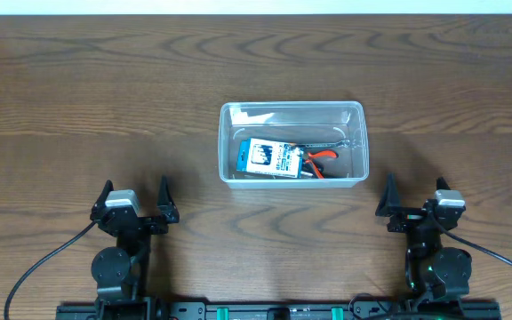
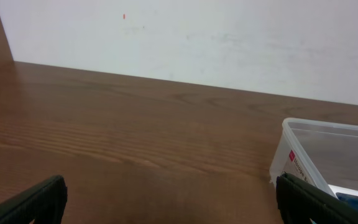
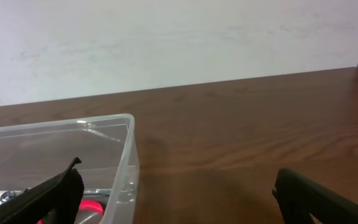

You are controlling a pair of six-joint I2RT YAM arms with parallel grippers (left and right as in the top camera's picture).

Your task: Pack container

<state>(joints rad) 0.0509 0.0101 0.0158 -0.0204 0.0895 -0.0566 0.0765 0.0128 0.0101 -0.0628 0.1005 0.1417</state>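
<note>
- container (image 1: 292, 108): clear, colourless plastic
- box (image 1: 272, 158): blue and white
- pliers (image 1: 324, 156): red-orange handles
- table (image 1: 105, 98): dark brown, wavy wood grain
- wall (image 2: 229, 37): white, one small red speck
- left gripper (image 1: 135, 187) and right gripper (image 1: 415, 188): black fingers

Matte black left pincer (image 1: 135, 185), black right pincer (image 1: 415, 185), 2 grey wrist blocks (image 1: 122, 200), black cables (image 1: 36, 268)

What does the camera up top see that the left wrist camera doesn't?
Only overhead: the right gripper, open, and the red-handled pliers lying inside the container, which shows whole here. Both: the white wall behind the table, the brown table, part of the container, a bit of the blue and white box, and the left gripper, open and empty.
</note>
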